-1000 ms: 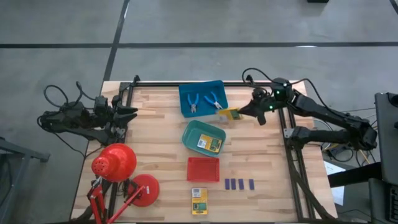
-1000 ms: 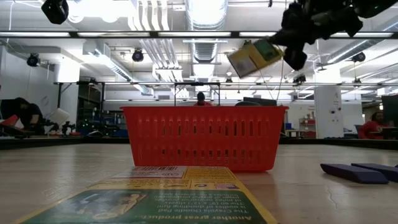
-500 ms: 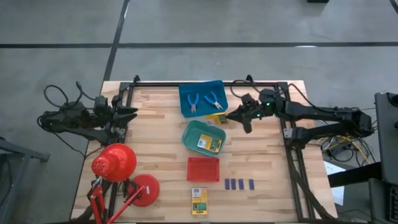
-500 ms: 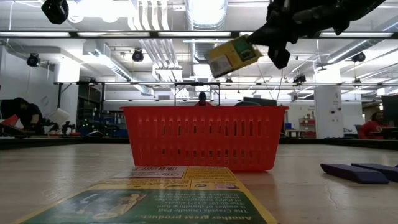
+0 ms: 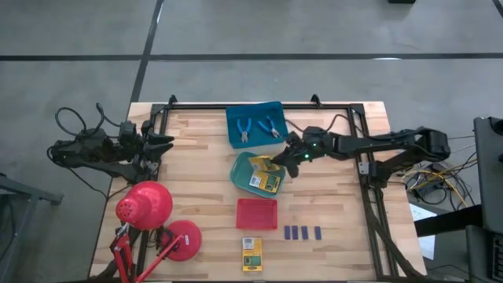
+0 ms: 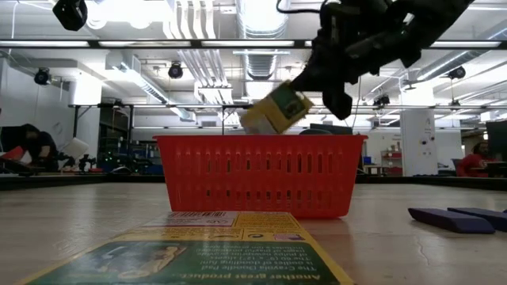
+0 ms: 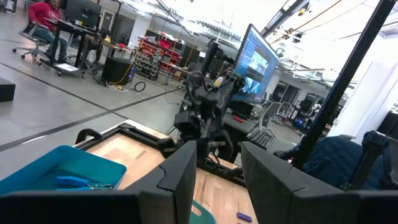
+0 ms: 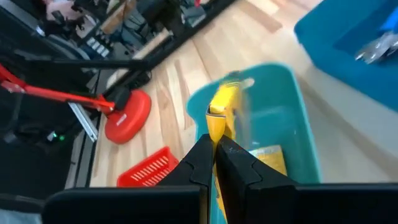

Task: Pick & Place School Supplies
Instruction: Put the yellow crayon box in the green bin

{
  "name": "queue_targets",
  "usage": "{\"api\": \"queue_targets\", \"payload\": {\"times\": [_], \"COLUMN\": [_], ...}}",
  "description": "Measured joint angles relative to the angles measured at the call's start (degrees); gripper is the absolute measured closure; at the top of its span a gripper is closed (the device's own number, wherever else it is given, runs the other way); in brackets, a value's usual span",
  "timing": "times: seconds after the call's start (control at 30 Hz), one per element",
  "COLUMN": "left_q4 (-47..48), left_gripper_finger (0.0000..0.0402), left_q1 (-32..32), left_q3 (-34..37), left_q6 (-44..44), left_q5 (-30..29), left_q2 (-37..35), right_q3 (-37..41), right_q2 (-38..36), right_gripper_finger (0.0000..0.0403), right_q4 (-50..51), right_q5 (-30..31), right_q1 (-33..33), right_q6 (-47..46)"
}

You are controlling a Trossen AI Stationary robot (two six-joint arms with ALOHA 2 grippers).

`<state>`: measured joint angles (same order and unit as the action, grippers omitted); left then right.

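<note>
My right gripper (image 5: pixel 281 161) is shut on a small flat yellow-and-green box (image 5: pixel 268 165), which hangs over the green tray (image 5: pixel 239 167); the low view shows this box (image 6: pixel 276 109) in the air. Another such box (image 5: pixel 265 183) lies flat in that tray, and a third (image 5: pixel 251 254) lies near the table's front edge. Two blue-handled tools (image 5: pixel 256 128) lie in the blue tray (image 5: pixel 233 118). Several dark blue blocks (image 5: pixel 302 233) sit in a row on the wood. My left gripper (image 7: pixel 218 167) waits open at the table's left edge. My right gripper pinches the box's thin near end (image 8: pixel 216 132) between its two fingertips. The fingers slant down from the table's right side. The box sticks out ahead of the fingers, tilted downward, lifted clear above the green tray (image 8: pixel 297 106).
A red tray (image 5: pixel 257 214) stands in front of the green one. A red desk lamp (image 5: pixel 145 206) takes up the near left corner. Bare wood lies to the right of the trays, around the blocks.
My right gripper has carried the box toward the table's left and near side and downward, from beside the blue tray to above the green tray. It has stayed shut on the box, which now sits lower in the low view.
</note>
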<state>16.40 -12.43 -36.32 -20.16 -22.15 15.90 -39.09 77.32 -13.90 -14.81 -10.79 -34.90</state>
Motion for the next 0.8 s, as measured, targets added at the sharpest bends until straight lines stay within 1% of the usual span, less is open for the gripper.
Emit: {"api": "queue_targets", "payload": {"times": [0.13,0.3,0.7,0.8], "left_q4": [0.0,0.0,0.0,0.0], "left_gripper_finger": [0.0268,0.0268,0.0268,0.0268], "left_q1": [0.0,0.0,0.0,0.0], "left_q3": [0.0,0.0,0.0,0.0], "left_q6": [0.0,0.0,0.0,0.0], "left_q5": [0.0,0.0,0.0,0.0], "left_q2": [0.0,0.0,0.0,0.0], "right_q3": [0.0,0.0,0.0,0.0], "right_q2": [3.2,5.4,6.1,6.1], "right_gripper_finger": [0.0392,0.0386,0.0378,0.0367], "right_q4": [-0.6,-1.5,-2.2,-2.2], "right_q5": [-0.2,-0.9,-0.7,-0.7], "right_q1": [0.9,2.3,3.1,3.1], "right_q6": [-1.0,-3.4,-5.5,-6.5]}}
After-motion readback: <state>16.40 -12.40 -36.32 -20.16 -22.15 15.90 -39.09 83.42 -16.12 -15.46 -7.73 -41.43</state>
